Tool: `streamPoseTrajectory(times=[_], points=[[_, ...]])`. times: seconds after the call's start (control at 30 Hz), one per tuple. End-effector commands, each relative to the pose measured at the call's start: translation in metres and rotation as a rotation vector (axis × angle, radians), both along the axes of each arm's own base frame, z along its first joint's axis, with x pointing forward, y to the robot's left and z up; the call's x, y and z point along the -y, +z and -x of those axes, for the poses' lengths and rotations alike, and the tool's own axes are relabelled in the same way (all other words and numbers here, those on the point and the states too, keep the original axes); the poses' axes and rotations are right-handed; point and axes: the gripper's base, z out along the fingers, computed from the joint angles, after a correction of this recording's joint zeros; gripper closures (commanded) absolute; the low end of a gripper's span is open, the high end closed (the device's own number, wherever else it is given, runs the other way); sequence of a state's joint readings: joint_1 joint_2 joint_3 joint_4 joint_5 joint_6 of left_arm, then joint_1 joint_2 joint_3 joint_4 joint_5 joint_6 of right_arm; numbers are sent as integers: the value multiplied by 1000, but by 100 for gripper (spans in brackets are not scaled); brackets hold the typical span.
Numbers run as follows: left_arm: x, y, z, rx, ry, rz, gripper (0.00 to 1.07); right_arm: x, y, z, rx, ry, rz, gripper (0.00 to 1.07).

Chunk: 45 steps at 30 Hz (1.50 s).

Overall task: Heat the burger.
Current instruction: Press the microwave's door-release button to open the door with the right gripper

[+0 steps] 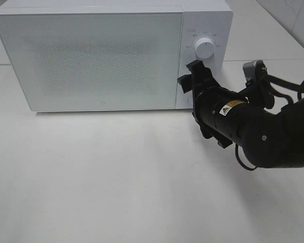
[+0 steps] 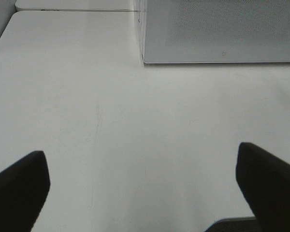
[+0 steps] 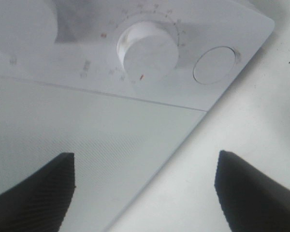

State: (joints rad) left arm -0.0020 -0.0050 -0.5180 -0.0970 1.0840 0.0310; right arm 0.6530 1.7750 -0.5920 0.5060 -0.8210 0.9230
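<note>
White tabletop (image 1: 116, 192) is spread across the near part of the scene, and a white microwave (image 1: 111, 7) is set at its far side. The microwave's frosted, speckled door (image 1: 91, 55) is shut, and nothing can be made out through it. Where the burger lies cannot be told from any of the views.

The black right arm (image 1: 273, 131) is reached in from the right and is pointed at the control panel (image 1: 213, 30) on the microwave's right end. An upper dial (image 1: 205, 49) is shown on that panel, just above the arm's tip. The right gripper (image 1: 190, 75) is held just in front of the lower part of the panel; whether it touches the panel cannot be told. In the right wrist view its fingers (image 3: 38, 188) are parted wide and nothing is gripped between them, and a lower dial (image 3: 147, 50) and a round button (image 3: 213, 65) are seen beyond them.

The left gripper (image 2: 141, 154) is shown only by its own wrist camera. It is held over bare table, near and to the left of the microwave, with its jaws spread wide and nothing grasped.
</note>
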Motion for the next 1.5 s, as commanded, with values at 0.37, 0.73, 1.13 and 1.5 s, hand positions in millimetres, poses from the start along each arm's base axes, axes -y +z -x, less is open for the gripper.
streamPoseTrajectory(times=[0.37, 0.73, 1.13, 1.5], points=[[0, 0, 3, 37, 4, 4, 6, 26, 35, 11, -177, 549, 591, 31], [0, 0, 2, 28, 4, 4, 6, 43, 48, 19, -431, 910, 854, 31], [0, 0, 2, 28, 4, 4, 6, 59, 77, 42, -640, 1058, 954, 31], [0, 0, 2, 28, 4, 4, 6, 85, 149, 96, -439, 980, 978, 31]])
